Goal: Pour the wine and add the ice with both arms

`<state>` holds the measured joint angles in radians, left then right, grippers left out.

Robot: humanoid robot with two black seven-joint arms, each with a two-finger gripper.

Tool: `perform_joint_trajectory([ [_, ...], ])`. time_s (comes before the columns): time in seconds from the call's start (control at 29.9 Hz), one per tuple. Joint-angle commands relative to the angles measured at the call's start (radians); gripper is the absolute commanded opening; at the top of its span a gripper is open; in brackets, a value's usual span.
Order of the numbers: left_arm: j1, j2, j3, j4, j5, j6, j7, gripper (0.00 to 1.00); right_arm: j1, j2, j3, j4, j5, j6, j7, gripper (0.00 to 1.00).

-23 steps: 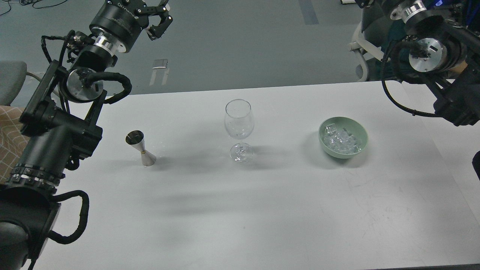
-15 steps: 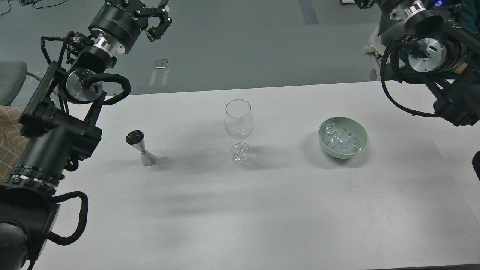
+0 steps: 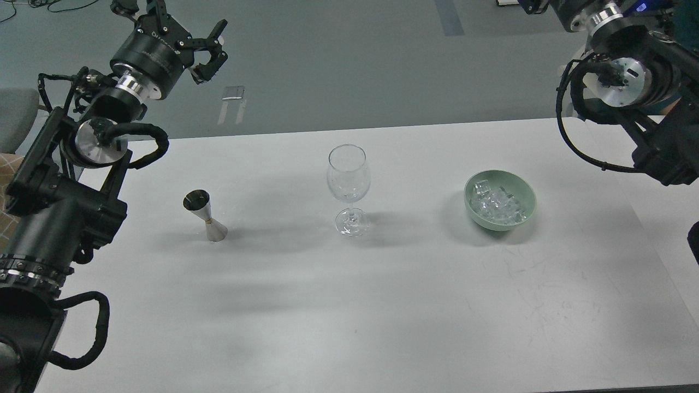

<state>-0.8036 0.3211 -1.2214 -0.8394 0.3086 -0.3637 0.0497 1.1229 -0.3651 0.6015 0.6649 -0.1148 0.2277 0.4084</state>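
Worktop white. Wine glass upright, centre, toward far edge. Metal jigger upright toward the left edge, well apart from glass. Green bowl toward the right edge, holding ice. Left pincer raised beyond far-left corner, fingers spread, holding nothing. Right arm over far-right corner, pincer cut off.

Even, cool overhead light; soft shadows on the table; sharp focus.

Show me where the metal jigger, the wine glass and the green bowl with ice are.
metal jigger (image 3: 205,214): head view, on its narrow waist.
wine glass (image 3: 348,177): head view, on the bowl of the glass.
green bowl (image 3: 499,226): head view, on its near outer wall.
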Motion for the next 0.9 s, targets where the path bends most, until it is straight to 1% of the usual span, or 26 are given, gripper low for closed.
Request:
perform_joint_trajectory([
  [0.0,0.007,-0.004,0.010,0.000,0.001,-0.007,0.007,0.98,-0.015,0.002,0.000,-0.002,0.000,-0.007,0.001,1.00],
  [0.07,0.010,-0.016,-0.004,0.000,0.000,-0.014,0.001,0.98,-0.025,0.000,0.000,-0.004,-0.002,-0.008,0.000,1.00],
  [0.17,0.027,-0.016,-0.004,-0.001,0.000,-0.027,0.004,0.98,-0.025,0.003,0.004,-0.004,0.000,-0.013,0.001,1.00],
  [0.27,0.027,-0.013,-0.009,0.002,-0.011,-0.011,0.004,0.98,-0.018,0.012,0.009,-0.001,-0.002,-0.013,0.000,1.00],
  [0.37,0.026,-0.011,-0.009,0.006,-0.016,-0.024,0.006,0.98,-0.020,0.012,0.008,0.007,-0.003,-0.013,0.001,1.00],
  [0.43,0.020,-0.007,-0.001,0.011,-0.016,-0.024,0.004,0.99,-0.020,0.012,0.009,-0.014,-0.003,-0.025,0.000,1.00],
  [0.53,0.011,-0.010,0.002,0.026,-0.016,-0.015,-0.005,0.99,-0.014,0.011,0.009,-0.039,-0.003,-0.048,-0.023,1.00],
  [0.57,0.006,-0.011,0.002,0.028,-0.016,-0.012,-0.005,0.99,-0.012,0.012,0.008,-0.045,-0.003,-0.050,-0.031,1.00],
  [0.6,0.003,-0.013,-0.006,0.028,-0.017,-0.009,0.004,0.99,-0.012,0.014,0.008,-0.051,-0.005,-0.050,-0.043,1.00],
  [0.77,0.015,-0.019,-0.001,0.026,-0.014,-0.011,0.001,0.99,-0.020,0.015,-0.002,-0.031,-0.006,-0.038,-0.046,1.00],
  [0.8,0.021,-0.022,-0.003,0.022,-0.013,-0.015,-0.011,0.99,-0.021,0.020,-0.002,-0.031,-0.006,-0.033,-0.049,1.00],
  [0.87,0.033,-0.036,-0.009,0.010,-0.011,-0.017,-0.022,0.99,-0.023,0.029,0.000,-0.028,0.001,-0.027,-0.052,1.00],
])
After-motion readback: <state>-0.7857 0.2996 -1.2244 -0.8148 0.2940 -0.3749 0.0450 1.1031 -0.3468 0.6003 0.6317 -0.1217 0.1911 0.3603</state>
